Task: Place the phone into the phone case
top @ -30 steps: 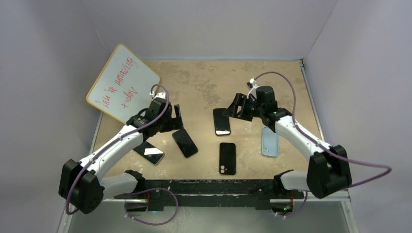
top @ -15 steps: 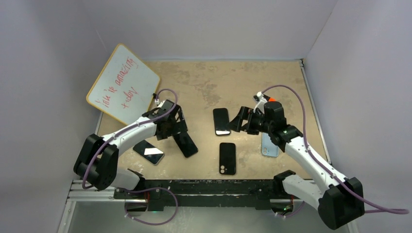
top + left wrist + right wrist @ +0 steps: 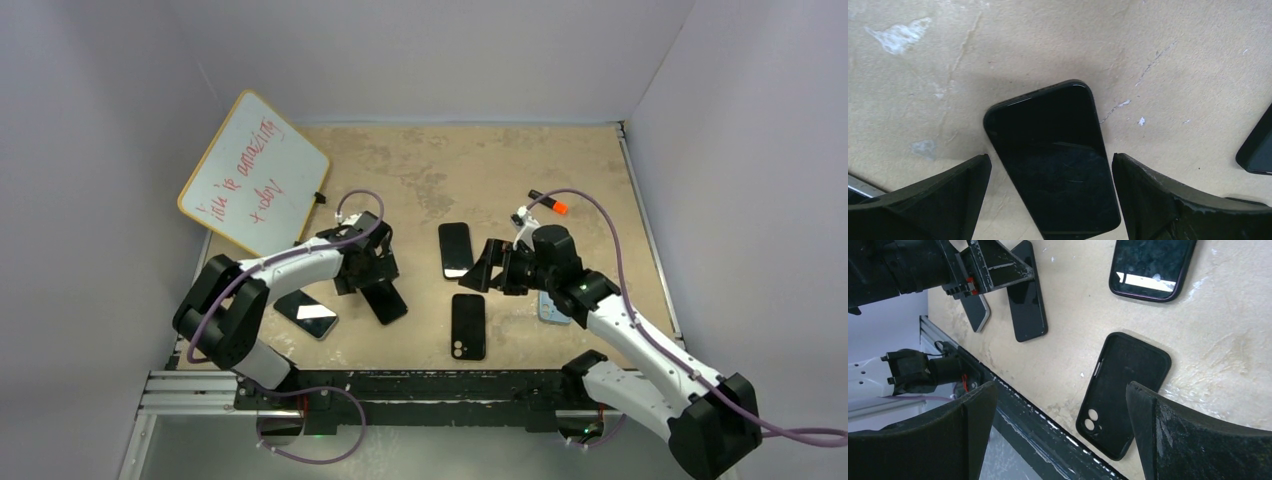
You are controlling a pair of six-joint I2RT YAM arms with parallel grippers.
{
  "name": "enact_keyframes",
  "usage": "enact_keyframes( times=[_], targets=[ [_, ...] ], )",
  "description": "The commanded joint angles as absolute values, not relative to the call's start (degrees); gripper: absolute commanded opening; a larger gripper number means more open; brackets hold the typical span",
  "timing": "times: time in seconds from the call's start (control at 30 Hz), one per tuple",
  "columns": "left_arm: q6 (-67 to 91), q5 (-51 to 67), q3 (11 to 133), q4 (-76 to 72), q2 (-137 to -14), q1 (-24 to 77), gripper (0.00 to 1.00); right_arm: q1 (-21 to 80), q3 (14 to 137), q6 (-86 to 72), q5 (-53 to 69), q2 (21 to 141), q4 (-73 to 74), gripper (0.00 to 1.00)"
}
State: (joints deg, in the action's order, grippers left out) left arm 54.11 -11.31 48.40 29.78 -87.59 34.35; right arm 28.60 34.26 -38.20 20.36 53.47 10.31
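Note:
A bare black phone [image 3: 382,298] lies screen up, slanted, left of centre. My left gripper [image 3: 366,270] is open and low over its far end; in the left wrist view the phone [image 3: 1053,160] lies between the spread fingers [image 3: 938,200], untouched as far as I can see. An empty black phone case [image 3: 468,326] with camera holes lies near the front edge. My right gripper [image 3: 488,272] is open and empty, hovering just beyond the case's far end. In the right wrist view the case [image 3: 1123,392] lies between and beyond the spread fingers of my right gripper [image 3: 1060,435].
A phone in a dark case [image 3: 456,250] lies at centre. A shiny phone [image 3: 308,313] lies near the left front. A light blue case [image 3: 553,308] is partly under my right arm. A whiteboard [image 3: 255,172] leans at back left; an orange marker [image 3: 553,205] lies right of centre.
My left gripper has swung right and down over the black phone. My right gripper has moved nearer and down toward the black case. The phones and cases have not moved.

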Motion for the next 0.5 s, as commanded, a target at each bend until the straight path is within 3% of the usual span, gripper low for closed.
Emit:
enact_keyframes(
  times=[0.0,0.47],
  targets=[
    [56.55,-13.91,52.92,31.72,-90.55,35.84,0.95,28.99,35.01,-36.67,17.39,50.08,12.61,0.99],
    [62.56,-14.18,55.9,35.16,-96.44,38.89,0.94,29.03,34.77,-36.32,16.64,48.05,14.9,0.99]
  ],
)
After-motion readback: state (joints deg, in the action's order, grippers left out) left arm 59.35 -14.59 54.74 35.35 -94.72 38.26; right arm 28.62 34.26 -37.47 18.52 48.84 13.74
